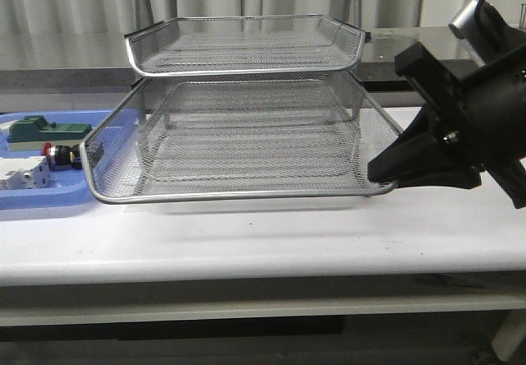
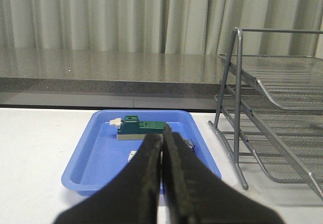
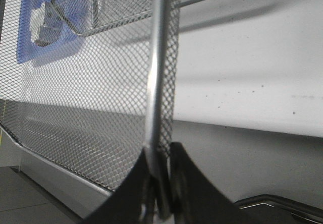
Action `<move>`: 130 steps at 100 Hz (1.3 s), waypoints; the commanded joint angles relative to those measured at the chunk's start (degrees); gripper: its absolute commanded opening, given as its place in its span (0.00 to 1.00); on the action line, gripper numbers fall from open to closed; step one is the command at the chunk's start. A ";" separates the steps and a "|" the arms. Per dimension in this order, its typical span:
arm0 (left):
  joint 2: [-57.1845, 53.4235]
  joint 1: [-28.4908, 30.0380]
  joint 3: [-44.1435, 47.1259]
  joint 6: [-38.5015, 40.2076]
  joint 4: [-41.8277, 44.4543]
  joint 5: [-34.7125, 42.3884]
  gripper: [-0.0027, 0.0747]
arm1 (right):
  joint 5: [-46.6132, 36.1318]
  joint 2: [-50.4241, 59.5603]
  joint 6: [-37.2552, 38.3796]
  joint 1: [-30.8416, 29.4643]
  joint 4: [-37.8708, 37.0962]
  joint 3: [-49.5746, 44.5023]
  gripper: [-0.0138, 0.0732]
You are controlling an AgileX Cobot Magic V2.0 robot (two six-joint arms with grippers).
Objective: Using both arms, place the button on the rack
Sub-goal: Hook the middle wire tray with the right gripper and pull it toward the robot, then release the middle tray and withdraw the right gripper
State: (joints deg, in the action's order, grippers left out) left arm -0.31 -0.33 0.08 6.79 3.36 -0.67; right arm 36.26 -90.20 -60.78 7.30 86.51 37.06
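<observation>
Button (image 1: 57, 154): lies on its side in the blue plastic tray (image 1: 49, 194) at far left of the table (image 1: 271, 233), red head pointing left, just left of the rack's pulled-out tier. Green block (image 1: 37, 128) just behind it, white breaker-like block (image 1: 23, 173) just in front. In the left wrist view the button is mostly hidden behind the fingers.

Rack (image 1: 246, 127): middle of table, upper tier set back, lower tier slid out toward the near edge.

Right gripper (image 1: 393, 186): clamped on the chrome rim at the near right corner of the slid-out tier; right wrist view shows the rim between both fingers.

Left gripper (image 2: 162, 148): fingers pressed together, nothing held, in front of the blue tray
</observation>
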 commanded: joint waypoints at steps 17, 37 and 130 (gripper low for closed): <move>-1.87 0.16 2.65 0.49 -0.04 4.73 0.04 | 0.10 2.79 0.20 0.09 -1.09 0.43 0.31; -1.87 0.16 2.65 0.49 -0.04 4.73 0.04 | 0.26 5.44 0.20 0.09 -1.54 0.43 0.66; -1.87 0.16 2.65 0.49 -0.04 4.73 0.04 | 5.49 42.62 56.27 -0.05 -75.68 1.06 0.66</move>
State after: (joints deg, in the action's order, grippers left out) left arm -0.31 -0.33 0.08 6.79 3.36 -0.67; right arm 40.20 -52.08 -9.87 7.30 18.09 36.44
